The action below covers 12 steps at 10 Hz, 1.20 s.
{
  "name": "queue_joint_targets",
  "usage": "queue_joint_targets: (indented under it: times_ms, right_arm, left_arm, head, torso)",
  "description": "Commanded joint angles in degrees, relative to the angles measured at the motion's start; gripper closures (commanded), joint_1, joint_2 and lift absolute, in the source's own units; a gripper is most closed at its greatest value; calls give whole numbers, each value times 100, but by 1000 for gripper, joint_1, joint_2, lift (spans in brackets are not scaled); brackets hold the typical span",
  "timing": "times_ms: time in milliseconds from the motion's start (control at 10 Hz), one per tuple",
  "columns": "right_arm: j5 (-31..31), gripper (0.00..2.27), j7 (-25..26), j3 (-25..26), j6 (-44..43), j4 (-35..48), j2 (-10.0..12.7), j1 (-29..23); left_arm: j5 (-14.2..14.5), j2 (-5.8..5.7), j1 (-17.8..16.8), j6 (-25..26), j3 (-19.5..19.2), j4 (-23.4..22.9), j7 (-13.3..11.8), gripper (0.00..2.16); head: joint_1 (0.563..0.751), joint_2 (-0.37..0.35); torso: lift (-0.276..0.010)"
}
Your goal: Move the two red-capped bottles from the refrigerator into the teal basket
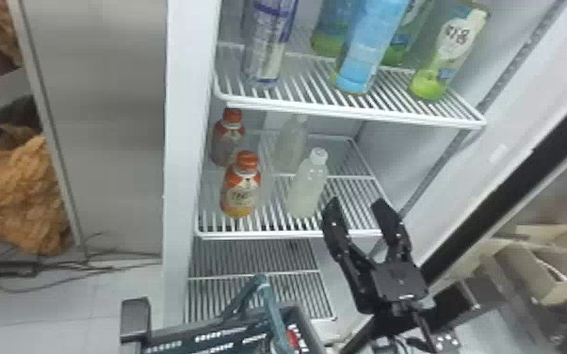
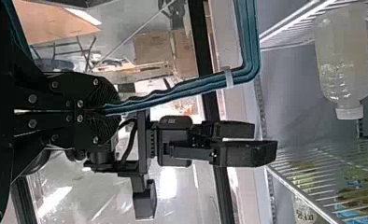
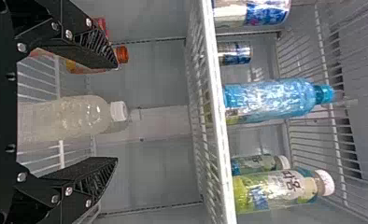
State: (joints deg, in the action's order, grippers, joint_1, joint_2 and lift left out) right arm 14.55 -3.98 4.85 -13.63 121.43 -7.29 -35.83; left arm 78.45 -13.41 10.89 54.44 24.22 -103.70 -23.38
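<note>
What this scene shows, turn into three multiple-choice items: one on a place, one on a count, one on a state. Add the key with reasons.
1. Relative to the blue bottle, where do the red-capped bottles stand?
A. Same shelf
B. One shelf lower
C. One shelf higher

2. How many red-capped bottles stand on that shelf?
A. Two
B. Four
C. Five

3. How is the left gripper?
A. Wide open
B. Shut on a bottle
C. Shut on the teal handles

Key:
1: B, the head view shows them on the shelf just below.
2: A, one stands in front, one behind.
3: C, its fingers meet around the handles in the left wrist view.
</note>
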Motion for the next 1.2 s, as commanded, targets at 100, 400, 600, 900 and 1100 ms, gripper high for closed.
queue_joint_targets:
  times_ms: [100,400,600,900,1100]
  right_arm:
    - [-27,344,2,6,-2,-155,-9,25]
    - [7,351,2,6,-2,-155,-9,39]
    - [19,351,11,6,-44,-169,-9,39]
    - [42,352,29,6,-86,-197,-9,25]
    - [53,352,46,6,-339,-281,-9,39]
  left_arm:
    - [-7,5,36,-2,-23,13,0,1127]
    - [4,5,36,-2,-12,13,-9,1127]
    - [4,5,36,-16,-12,13,-9,1127]
    - [16,5,36,-16,-12,13,-9,1127]
    - [27,5,50,-16,-12,13,-9,1127]
  head:
    - [695,-350]
    - [695,-350]
    - [695,-350]
    - [695,-350]
    - [695,-350]
  torso:
    - [-228]
    - [-228]
    - [-228]
    - [-228]
    - [-228]
